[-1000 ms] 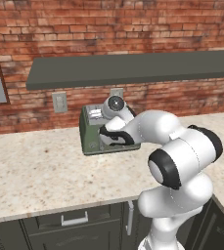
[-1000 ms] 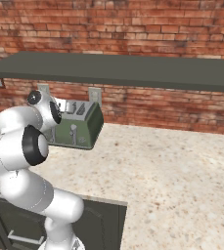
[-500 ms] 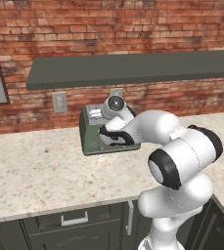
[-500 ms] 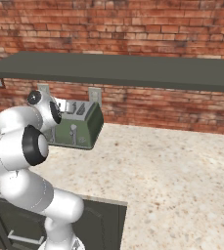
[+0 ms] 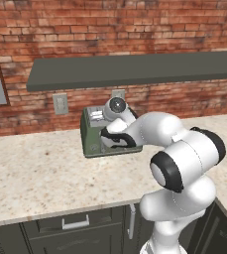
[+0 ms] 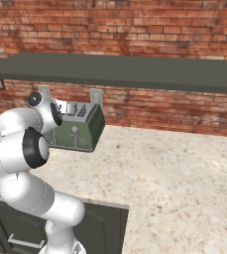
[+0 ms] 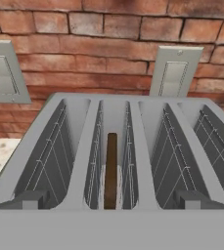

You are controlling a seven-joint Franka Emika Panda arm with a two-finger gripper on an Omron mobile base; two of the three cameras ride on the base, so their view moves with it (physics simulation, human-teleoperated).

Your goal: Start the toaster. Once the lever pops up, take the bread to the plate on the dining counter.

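Starting the toaster (image 5: 92,134) means pressing a front lever (image 6: 74,134) fully down — you have the hand above the slots, so drop forward over the front edge first. Whether the fingers are apart or together cannot be told. The bread (image 7: 111,171) sits edge-on in the second slot. Wall outlets (image 7: 174,71) sit close behind, a shelf (image 6: 135,72) overhead — keep low.

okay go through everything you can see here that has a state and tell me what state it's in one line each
toaster: upright on the counter against the brick wall, four slots open at the top.
bread: standing on edge, sunk deep in the second slot from the left in the hand view.
lever: on the toaster's front; up or down, cannot tell.
gripper: above the toaster's slots; open or shut, cannot tell.
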